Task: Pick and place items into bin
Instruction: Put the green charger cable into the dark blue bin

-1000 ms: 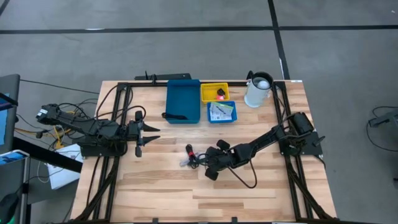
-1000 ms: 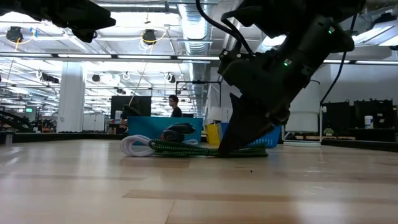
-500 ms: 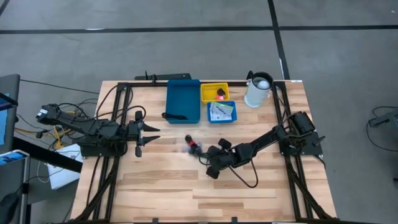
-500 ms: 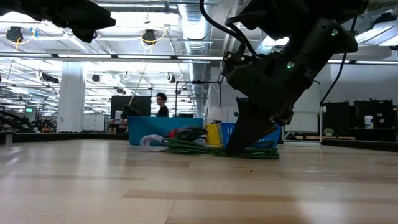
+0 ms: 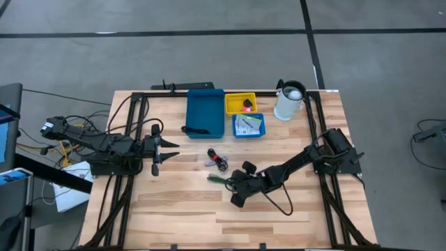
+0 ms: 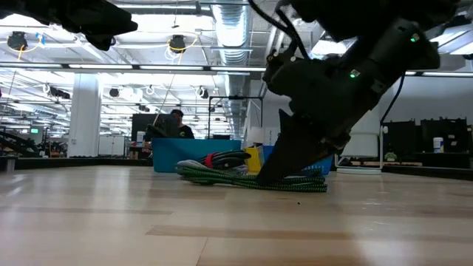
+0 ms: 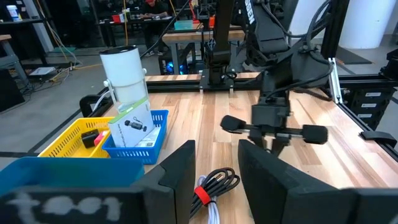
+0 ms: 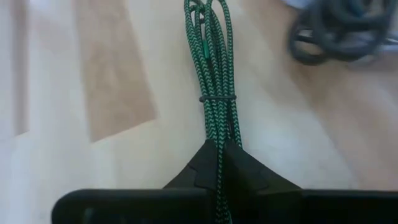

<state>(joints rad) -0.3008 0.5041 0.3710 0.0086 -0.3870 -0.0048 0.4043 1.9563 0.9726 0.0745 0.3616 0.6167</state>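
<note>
A green braided cable bundle (image 5: 217, 178) lies stretched out on the table, and my right gripper (image 5: 231, 183) is shut on its end. It also shows in the low view (image 6: 244, 179). Just beyond it, toward the far edge, black, red and white coiled cables (image 5: 217, 159) rest in a heap. The small blue bin (image 5: 249, 125) holds white cards, and the yellow bin (image 5: 240, 103) holds a black-and-red piece (image 5: 247, 106). My left gripper (image 5: 167, 148) waits open at the table's left, pointing toward the cables. My right gripper pinches the green cable's near end (image 8: 217, 151) between its two fingers, along the bundle's length. The fingers (image 6: 284, 159) slant down from the table's right. The rest of the bundle runs straight away from them, and its looped far end (image 8: 207, 11) lies on the table.
A large blue bin (image 5: 205, 113) stands at the far edge beside the yellow one. A white jug (image 5: 289, 101) stands at the far right. Open wood lies along the near half of the table (image 5: 181, 209). A person shows in the room behind (image 6: 177, 122).
The cable heap has slid a little toward the far edge. The green bundle has been drawn out of it and now lies stretched apart from the black, red and white coils. My right gripper has closed and shifted slightly toward the near edge.
</note>
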